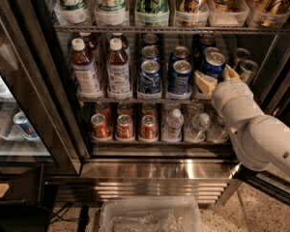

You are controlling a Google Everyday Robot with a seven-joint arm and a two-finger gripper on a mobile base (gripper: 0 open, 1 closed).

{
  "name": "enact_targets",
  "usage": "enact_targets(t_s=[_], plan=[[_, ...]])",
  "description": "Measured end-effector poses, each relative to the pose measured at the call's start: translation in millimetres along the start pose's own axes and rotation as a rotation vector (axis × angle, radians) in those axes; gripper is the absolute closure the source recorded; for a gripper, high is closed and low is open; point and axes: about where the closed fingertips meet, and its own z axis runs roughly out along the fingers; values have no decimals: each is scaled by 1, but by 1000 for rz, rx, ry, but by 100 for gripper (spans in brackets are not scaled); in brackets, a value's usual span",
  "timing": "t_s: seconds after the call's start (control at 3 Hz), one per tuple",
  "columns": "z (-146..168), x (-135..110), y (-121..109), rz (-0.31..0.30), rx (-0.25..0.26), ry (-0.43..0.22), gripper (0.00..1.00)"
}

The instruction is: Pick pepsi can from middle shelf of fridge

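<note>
Currently the tool (216, 76) sits at the right front corner of the worktop (135, 99), the middle wire rack of the fridge (48, 110), right up against the pepsi can (213, 63). Whether the tool is spread or already pinching the can: already pinching it.

Handling, my estimate: if full, the can is moderately heavy for its size. The thin aluminium wall is stiff enough for a firm squeeze but dents under too much. The surface is smooth, possibly wet from the cold, so slippery. Best hold is across the mid-body, below the lid rim, squeezing square to the wall. It should then be lifted first, then come out over the front edge, since the rail could catch the base.

Appearance: short, dark blue, silver lid on top. The logo is hidden from here. It stands upright, near two silver-and-blue cans (165, 76) towards the middle of the front edge. Juice bottles (102, 71) occupy the left front corner.
</note>
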Motion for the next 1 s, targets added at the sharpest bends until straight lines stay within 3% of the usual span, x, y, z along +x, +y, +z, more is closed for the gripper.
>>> enact_targets(t_s=[0.33,1.0], plan=[[-4,-29,3,-3,-34,-34,100],[-22,-26,1,-7,-53,-15,100]])
